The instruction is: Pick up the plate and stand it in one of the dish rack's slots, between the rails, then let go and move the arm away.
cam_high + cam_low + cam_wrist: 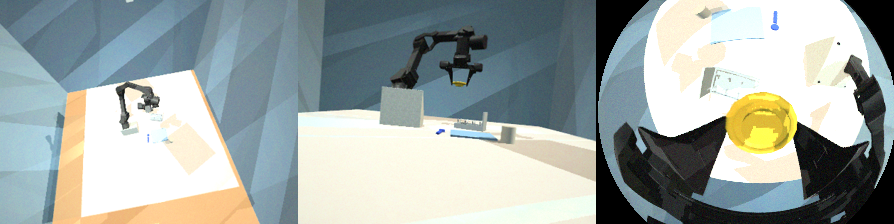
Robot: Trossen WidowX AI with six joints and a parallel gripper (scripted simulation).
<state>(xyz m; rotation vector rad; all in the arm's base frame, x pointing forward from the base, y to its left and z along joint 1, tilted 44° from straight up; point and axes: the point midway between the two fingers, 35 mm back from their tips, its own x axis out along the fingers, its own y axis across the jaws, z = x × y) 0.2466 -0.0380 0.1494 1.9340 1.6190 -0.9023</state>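
Note:
A yellow plate (459, 84) (761, 123) is held level between the two fingertips, high above the table. My gripper (460, 85) (761, 122) points down and is shut on the plate, one finger at each side of its rim. In the top view the arm hides the plate. The pale grey dish rack (157, 117) (470, 126) (732, 83) stands on the table below the plate, with short pegs and one taller end wall. In the wrist view it shows just beyond the plate's rim. No plate is in it.
A light blue flat mat (159, 135) (472, 135) (738, 25) lies in front of the rack. A blue spoon-like thing (148, 138) (440, 131) (775, 21) lies beside it. A grey cylinder (508, 135) (703, 12) stands at the mat's other side. The arm's base block (130, 130) (401, 107) is to the left.

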